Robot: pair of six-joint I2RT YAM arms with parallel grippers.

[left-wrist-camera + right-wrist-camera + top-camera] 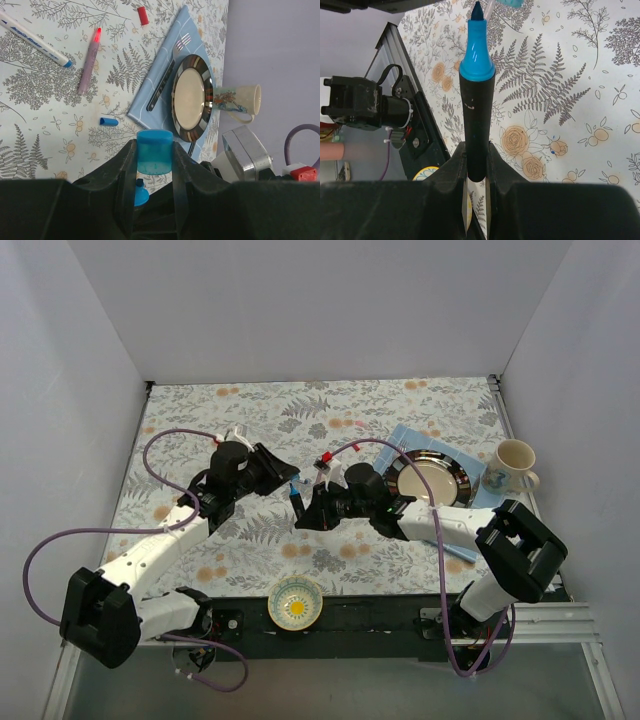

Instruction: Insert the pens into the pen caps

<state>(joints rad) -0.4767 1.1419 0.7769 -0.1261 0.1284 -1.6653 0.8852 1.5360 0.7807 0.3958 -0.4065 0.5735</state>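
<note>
My left gripper (154,150) is shut on a light-blue pen cap (155,150), its open end towards the camera. My right gripper (476,150) is shut on the thick black marker (476,120), whose light-blue end (477,55) points at that cap. In the top view the two grippers meet mid-table, left (285,475) and right (308,512), with the marker tip just below the cap. On the cloth lie a white pen (35,39), a pink pen (89,62), a red cap (143,15) and a small blue cap (108,121).
A metal plate (432,478) and a fork (170,70) sit on a blue napkin (152,87) at the right, with a mug (512,468) beside them. A small yellow bowl (296,602) stands at the near edge between the arm bases.
</note>
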